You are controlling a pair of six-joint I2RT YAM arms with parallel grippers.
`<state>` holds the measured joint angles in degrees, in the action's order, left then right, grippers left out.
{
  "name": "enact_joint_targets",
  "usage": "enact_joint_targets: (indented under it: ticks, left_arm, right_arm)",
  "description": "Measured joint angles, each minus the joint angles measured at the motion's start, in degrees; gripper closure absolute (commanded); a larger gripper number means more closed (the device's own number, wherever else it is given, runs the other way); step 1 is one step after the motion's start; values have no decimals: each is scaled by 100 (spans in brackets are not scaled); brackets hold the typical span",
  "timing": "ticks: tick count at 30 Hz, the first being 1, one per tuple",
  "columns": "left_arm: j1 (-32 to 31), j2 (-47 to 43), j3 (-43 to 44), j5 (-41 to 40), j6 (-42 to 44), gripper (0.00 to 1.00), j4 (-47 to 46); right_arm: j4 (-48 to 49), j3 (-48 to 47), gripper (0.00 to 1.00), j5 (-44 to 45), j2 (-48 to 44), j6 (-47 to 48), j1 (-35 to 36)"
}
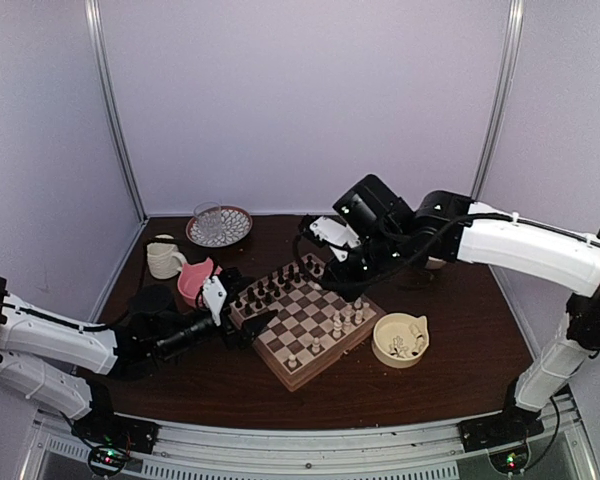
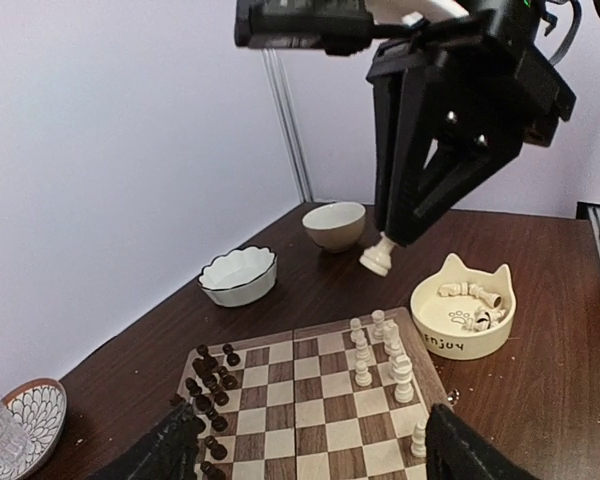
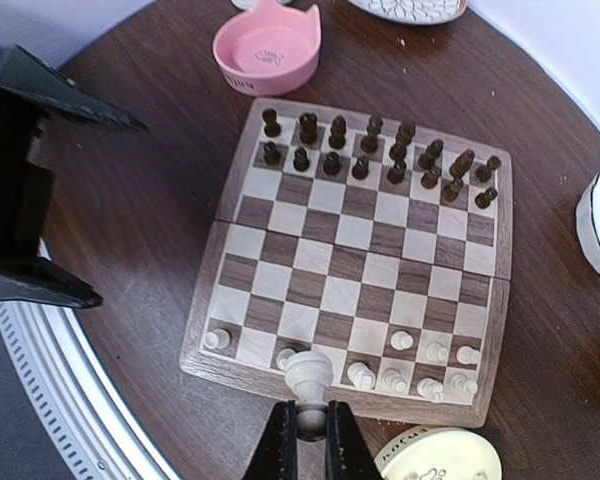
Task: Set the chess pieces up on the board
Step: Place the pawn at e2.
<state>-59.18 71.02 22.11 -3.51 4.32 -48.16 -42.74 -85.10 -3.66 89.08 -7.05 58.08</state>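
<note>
Both arms have white shells over the long links, with black joints between them. The left arm [image 1: 55,345] is bolted to a black left base [image 1: 115,432] at 7 o'clock in the top view, and the right arm [image 1: 525,250] to a black right base [image 1: 495,432] at 5 o'clock. Small green and red lights [image 1: 105,461] glow beside each base. A thin black cable [image 1: 540,227] lies along the right arm's upper shell. Each wrist carries a white camera block [image 1: 215,295]. The left gripper [image 2: 315,455] has matte black, wedge-shaped fingers [image 2: 165,455]. The right gripper [image 2: 405,235] is also black, with long tapered fingers under a boxy body.
</note>
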Motion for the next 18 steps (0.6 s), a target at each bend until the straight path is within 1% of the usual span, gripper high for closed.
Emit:
enact_joint_targets:
  ticks: [5,11,15,18]
  left_arm:
    - [0,-96,-24,-398,-195,20,96]
    - [0,-262,-114,-1049,-442,20,291]
    - [0,-387,-192,-1467,-494,20,332]
    - [0,-413,-195,-1600,-494,20,332]
  right_arm:
    - [-1373,-1261,100,251,1172,136,0]
    - [-2566,-2621,100,529,2389,291,-2]
    - [-3104,-3176,100,568,2992,435,-33]
    - [-3377,-3392,100,546,3307,535,-83]
